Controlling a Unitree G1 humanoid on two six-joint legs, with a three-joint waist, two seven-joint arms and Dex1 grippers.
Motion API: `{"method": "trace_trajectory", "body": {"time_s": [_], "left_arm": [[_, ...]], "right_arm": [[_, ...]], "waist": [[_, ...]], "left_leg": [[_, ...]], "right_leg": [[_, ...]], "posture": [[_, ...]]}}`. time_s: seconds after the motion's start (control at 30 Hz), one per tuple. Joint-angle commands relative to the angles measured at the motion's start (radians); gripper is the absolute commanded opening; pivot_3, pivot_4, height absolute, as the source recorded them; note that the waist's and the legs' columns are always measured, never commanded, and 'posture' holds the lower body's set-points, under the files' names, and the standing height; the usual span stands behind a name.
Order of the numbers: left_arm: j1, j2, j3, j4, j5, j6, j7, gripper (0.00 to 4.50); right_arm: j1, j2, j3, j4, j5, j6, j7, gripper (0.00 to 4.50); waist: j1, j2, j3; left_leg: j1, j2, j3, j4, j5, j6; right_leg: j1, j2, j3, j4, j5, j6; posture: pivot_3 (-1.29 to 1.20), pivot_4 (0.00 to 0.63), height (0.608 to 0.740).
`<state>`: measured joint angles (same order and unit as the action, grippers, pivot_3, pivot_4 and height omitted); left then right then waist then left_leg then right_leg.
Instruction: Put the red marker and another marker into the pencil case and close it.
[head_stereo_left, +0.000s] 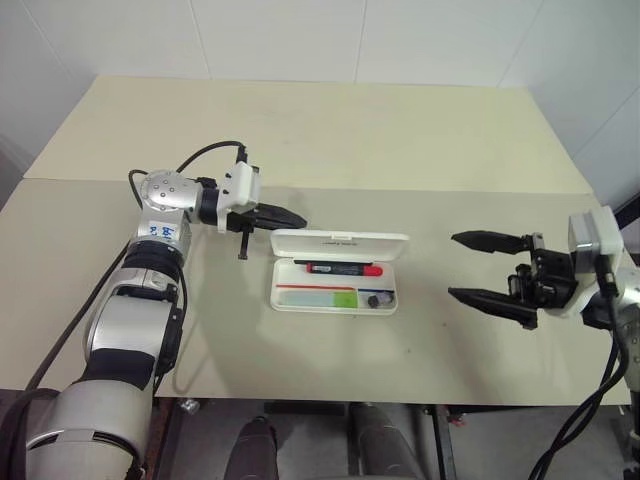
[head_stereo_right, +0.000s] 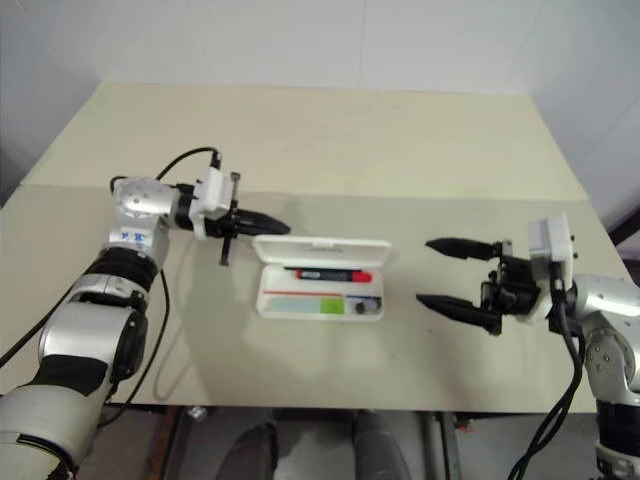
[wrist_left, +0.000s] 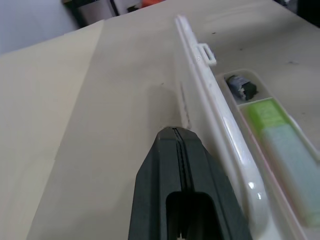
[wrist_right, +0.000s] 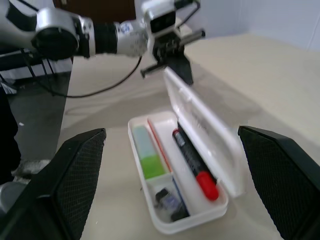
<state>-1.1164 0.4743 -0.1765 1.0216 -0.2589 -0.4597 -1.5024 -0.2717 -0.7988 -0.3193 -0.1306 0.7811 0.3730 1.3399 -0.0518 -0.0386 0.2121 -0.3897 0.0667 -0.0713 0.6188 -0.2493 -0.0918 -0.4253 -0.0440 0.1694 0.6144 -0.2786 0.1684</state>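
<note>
1. Pencil case (head_stereo_left: 338, 273): lay open mid-table (head_stereo_left: 320, 130), lid raised along far edge.
2. Contents: red marker (head_stereo_left: 340, 268) in rear trough, lengthwise, red cap toward right gripper (head_stereo_left: 492, 270); pale block with green end (head_stereo_left: 318, 297) in front trough, parallel; small dark object (head_stereo_left: 378, 299) in end compartment.
3. Left gripper (head_stereo_left: 296, 217): fingers pressed together, empty, tip behind lid.
4. Right gripper: spread wide, empty, well apart from case.

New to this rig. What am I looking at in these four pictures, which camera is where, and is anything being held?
A two-armed robot stands at a beige table. Two pictures come from its head, looking down; the other two come from cameras on each wrist. The white pencil case lies open, lid raised, with the red marker, a pale block with a green end and a small dark object inside. The left tool is shut and empty, its tip behind the lid. The right tool is wide open, apart from the case, holding nothing.
</note>
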Motion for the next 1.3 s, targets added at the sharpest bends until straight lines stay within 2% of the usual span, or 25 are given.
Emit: {"method": "trace_trajectory", "body": {"time_s": [0.03, 0.23, 0.67, 1.03, 1.2, 1.3], "left_arm": [[0.012, 0.016, -0.071, -0.082, -0.080, 0.005, -0.112, 0.01], [0.057, 0.025, -0.212, -0.166, -0.138, -0.021, -0.112, 0.01], [0.060, -0.004, -0.340, -0.099, -0.026, -0.231, -0.112, 0.01], [0.064, -0.075, -0.295, 0.015, 0.085, -0.368, -0.103, 0.01], [0.051, -0.107, -0.166, 0.027, 0.004, -0.318, -0.082, 0.01], [0.060, -0.106, -0.048, 0.004, -0.083, -0.221, -0.073, 0.01]], "right_arm": [[-0.033, -0.023, -0.025, 0.039, 0.016, -0.016, 0.046, 4.50], [-0.066, -0.032, -0.023, 0.102, 0.004, -0.039, 0.127, 4.50], [-0.066, 0.010, 0.002, 0.098, -0.036, -0.075, 0.089, 4.50], [-0.105, 0.050, 0.034, 0.114, -0.072, -0.119, 0.058, 4.50], [-0.116, 0.040, 0.031, 0.120, -0.074, -0.116, 0.068, 4.50], [-0.111, 0.031, 0.026, 0.117, -0.070, -0.110, 0.075, 4.50]], "waist": [[-0.001, 0.000, 0.000], [-0.002, 0.000, 0.000], [-0.003, 0.000, 0.000], [-0.002, 0.000, 0.000], [-0.002, 0.000, 0.000], [-0.002, 0.000, 0.000]], "left_leg": [[0.000, 0.000, 0.000, 0.000, 0.000, 0.000], [0.000, 0.000, 0.000, 0.002, 0.000, 0.000], [0.000, 0.000, 0.000, 0.004, 0.000, 0.000], [0.001, 0.000, 0.000, 0.008, 0.000, 0.000], [0.000, 0.000, 0.000, 0.010, 0.000, 0.000], [0.000, 0.000, 0.000, 0.010, 0.000, 0.000]], "right_leg": [[0.000, 0.000, 0.000, 0.000, 0.000, 0.000], [0.000, 0.000, 0.000, 0.001, 0.000, 0.000], [0.000, 0.000, 0.001, 0.001, 0.000, 0.000], [0.003, 0.000, 0.001, 0.001, 0.000, 0.000], [0.006, 0.000, 0.001, -0.003, -0.001, -0.001], [0.007, 0.000, 0.001, -0.005, 0.000, -0.001]], "posture": [[0.00, 0.150, 0.740], [0.00, 0.150, 0.740], [0.00, 0.150, 0.740], [0.00, 0.150, 0.740], [0.00, 0.150, 0.740], [0.00, 0.150, 0.740]]}}
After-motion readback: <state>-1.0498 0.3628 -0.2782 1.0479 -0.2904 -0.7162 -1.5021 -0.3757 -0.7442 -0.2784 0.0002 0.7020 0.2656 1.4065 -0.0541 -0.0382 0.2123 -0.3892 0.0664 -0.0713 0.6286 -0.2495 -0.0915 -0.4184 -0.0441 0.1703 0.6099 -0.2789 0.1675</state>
